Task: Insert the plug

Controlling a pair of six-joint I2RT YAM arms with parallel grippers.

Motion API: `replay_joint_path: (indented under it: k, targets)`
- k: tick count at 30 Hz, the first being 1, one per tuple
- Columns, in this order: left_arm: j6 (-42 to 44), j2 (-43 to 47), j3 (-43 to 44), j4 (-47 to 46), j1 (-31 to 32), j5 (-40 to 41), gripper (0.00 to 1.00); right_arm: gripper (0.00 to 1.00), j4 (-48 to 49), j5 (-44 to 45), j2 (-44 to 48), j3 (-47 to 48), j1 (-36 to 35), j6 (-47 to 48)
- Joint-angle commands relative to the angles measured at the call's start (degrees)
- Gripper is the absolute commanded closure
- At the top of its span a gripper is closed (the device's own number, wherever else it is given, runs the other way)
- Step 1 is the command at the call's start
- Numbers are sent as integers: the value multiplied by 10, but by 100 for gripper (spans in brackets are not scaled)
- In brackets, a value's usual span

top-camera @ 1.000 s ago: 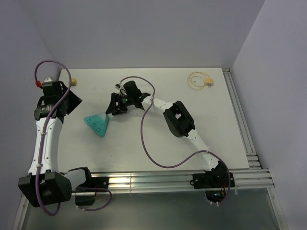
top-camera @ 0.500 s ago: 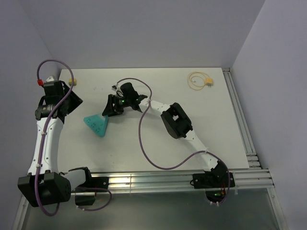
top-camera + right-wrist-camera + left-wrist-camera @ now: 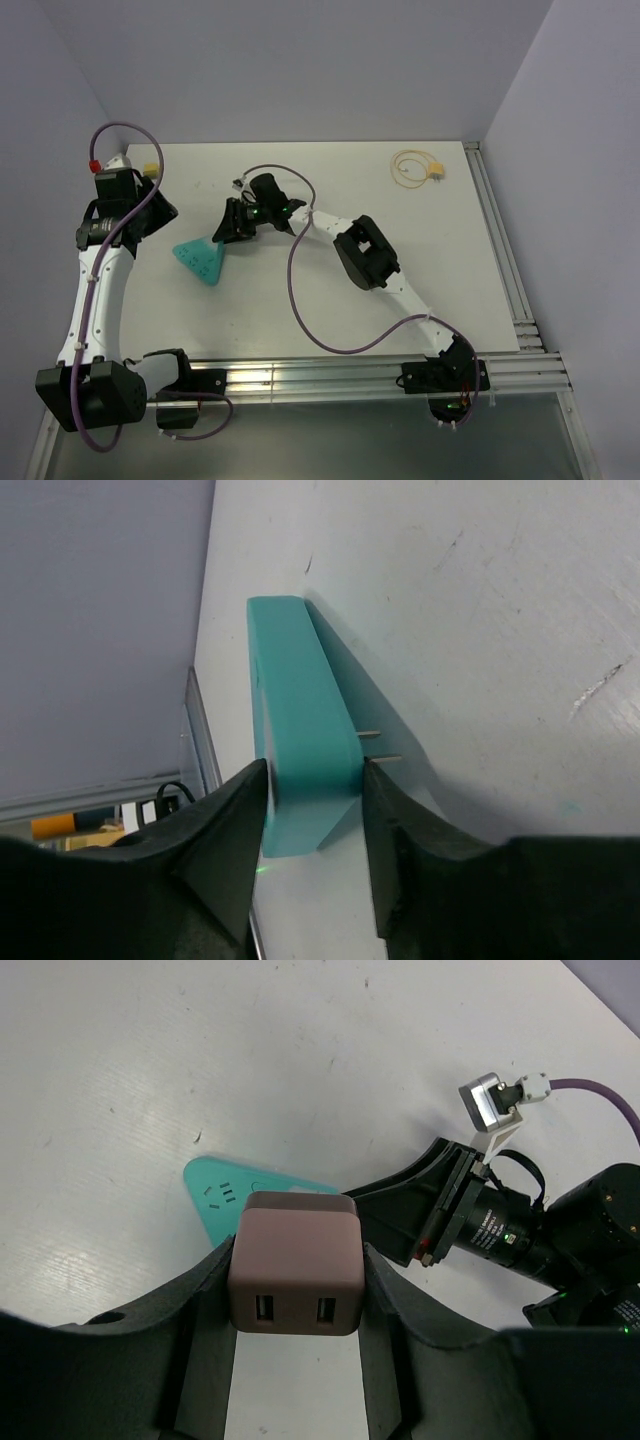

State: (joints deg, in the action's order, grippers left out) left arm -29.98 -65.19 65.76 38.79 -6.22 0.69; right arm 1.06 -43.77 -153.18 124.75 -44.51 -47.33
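A small yellow connector on a pale looped cable (image 3: pixel 408 168) lies at the back right, far from both grippers. My left gripper (image 3: pixel 152 210) (image 3: pixel 297 1260) is shut on the plug, a mauve charger cube (image 3: pixel 293 1265) with two USB ports facing the camera, held above the table. A teal wedge-shaped block (image 3: pixel 202 260) (image 3: pixel 215 1195) (image 3: pixel 295 700) lies left of centre. My right gripper (image 3: pixel 226 226) (image 3: pixel 313 780) is shut on its near corner, one finger on each flat face; two metal pins (image 3: pixel 380 747) stick out by the right finger.
A small yellow object (image 3: pixel 150 169) lies at the back left beside my left arm. Aluminium rails run along the right edge (image 3: pixel 502 250) and the front edge (image 3: pixel 350 375). Purple cables (image 3: pixel 300 290) loop from both arms. Walls close in the back and sides.
My right gripper moved slightly left and its jaws closed onto the teal block's corner. My left arm shifted a little to the right with the mauve cube.
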Motion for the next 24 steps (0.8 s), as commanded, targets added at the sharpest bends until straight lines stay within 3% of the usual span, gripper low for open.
replay_joint_path:
  k: [1, 6, 9, 13, 16, 20, 24]
  targets:
    - [27, 20, 24, -23, 4, -11, 100, 54, 34, -13, -13, 30, -8, -11]
    - [33, 13, 26, -13, 7, -20, 100, 62, 39, -7, -18, 34, -8, -21]
    - [36, 13, 26, -14, 9, -31, 100, 74, 23, -4, -22, 48, -8, -17]
    - [51, 26, 22, -28, 16, -53, 100, 98, 19, 7, -5, 21, -4, -4]
    - [69, 34, 11, -45, 37, -46, 100, 100, 36, -6, 15, -24, 9, -7]
    - [107, 48, -17, -79, 116, -9, 100, 100, 45, -37, 59, -115, 42, 19]
    - [182, 64, -62, -144, 187, -53, 100, 100, 11, -67, 107, -179, 93, 76]
